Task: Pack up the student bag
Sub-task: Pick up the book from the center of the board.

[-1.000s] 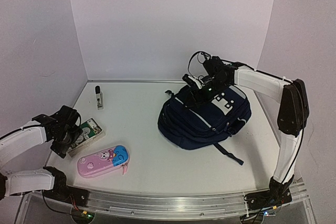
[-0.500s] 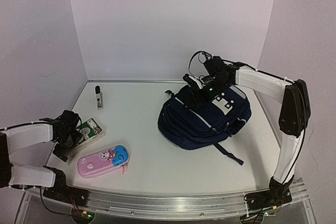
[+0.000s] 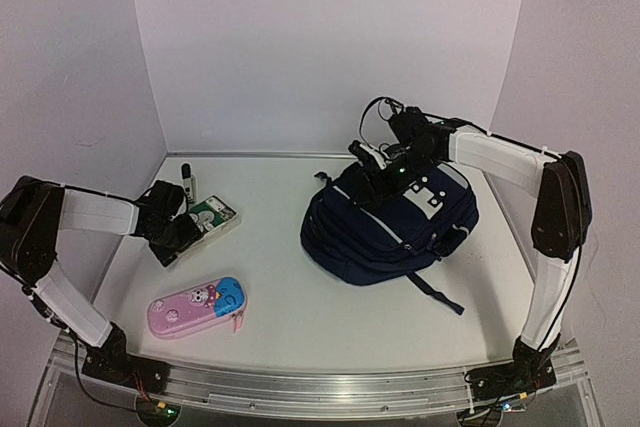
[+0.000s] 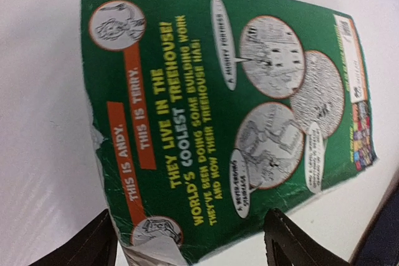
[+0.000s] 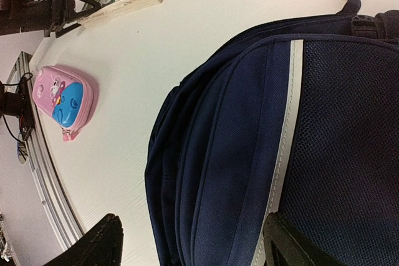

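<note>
A large navy-blue fabric backpack (image 3: 390, 222) lies on the white tabletop's (image 3: 290, 297) right half. Right fingers (image 5: 100, 245) stand open above it; left fingers (image 4: 93, 247) stand open around a corner of a green paperback book (image 4: 218, 110) near the left edge.

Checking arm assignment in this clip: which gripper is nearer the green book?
Left. The left gripper straddles one end of the green book, a finger on each side. The right gripper is far off, above the student bag.

Book (image 3: 207, 217) left of student bag (image 3: 385, 232)
</note>
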Controlling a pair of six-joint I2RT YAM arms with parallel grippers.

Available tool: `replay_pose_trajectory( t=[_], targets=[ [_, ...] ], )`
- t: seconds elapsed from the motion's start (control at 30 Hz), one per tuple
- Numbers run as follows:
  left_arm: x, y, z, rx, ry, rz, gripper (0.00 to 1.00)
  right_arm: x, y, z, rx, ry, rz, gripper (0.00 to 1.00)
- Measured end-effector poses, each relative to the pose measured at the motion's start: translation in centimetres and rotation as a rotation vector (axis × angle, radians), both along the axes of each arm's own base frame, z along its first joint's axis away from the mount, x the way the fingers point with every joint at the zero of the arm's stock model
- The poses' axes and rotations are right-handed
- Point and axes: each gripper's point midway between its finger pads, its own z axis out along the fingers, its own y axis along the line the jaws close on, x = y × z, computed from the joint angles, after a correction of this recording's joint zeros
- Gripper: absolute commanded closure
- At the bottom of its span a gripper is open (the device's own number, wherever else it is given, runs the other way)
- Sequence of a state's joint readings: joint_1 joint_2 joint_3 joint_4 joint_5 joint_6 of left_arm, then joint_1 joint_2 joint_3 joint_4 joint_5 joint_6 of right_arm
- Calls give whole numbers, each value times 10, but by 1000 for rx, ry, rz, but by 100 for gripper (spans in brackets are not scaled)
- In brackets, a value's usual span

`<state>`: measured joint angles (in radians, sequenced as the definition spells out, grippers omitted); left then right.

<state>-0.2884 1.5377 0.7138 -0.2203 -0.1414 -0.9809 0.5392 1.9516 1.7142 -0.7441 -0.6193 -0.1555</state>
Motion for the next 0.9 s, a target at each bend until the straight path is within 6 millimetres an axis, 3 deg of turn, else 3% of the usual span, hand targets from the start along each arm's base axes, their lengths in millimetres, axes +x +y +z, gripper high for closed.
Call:
replay_pose_trajectory(
  t=[0.17, 0.43, 0.53, 0.73, 0.8, 0.9],
  targets=[
    [10, -27, 26, 59, -20, -192, 2, -1, 0, 4, 7, -6, 2, 18],
    [28, -38, 61, 186, -20, -414, 0, -5, 1, 21, 37, -26, 11, 13],
    [40, -44, 53, 217, 13, -482, 5, -6, 1, 22, 42, -23, 14, 12],
    [40, -45, 12, 271, 138, -581, 14, -7, 1, 22, 43, -19, 13, 12],
    [43, -43, 5, 302, 163, -604, 20, -7, 1, 22, 42, -19, 13, 12],
    [52, -44, 3, 332, 163, -626, 36, -7, 1, 22, 42, -19, 13, 12]
  ],
)
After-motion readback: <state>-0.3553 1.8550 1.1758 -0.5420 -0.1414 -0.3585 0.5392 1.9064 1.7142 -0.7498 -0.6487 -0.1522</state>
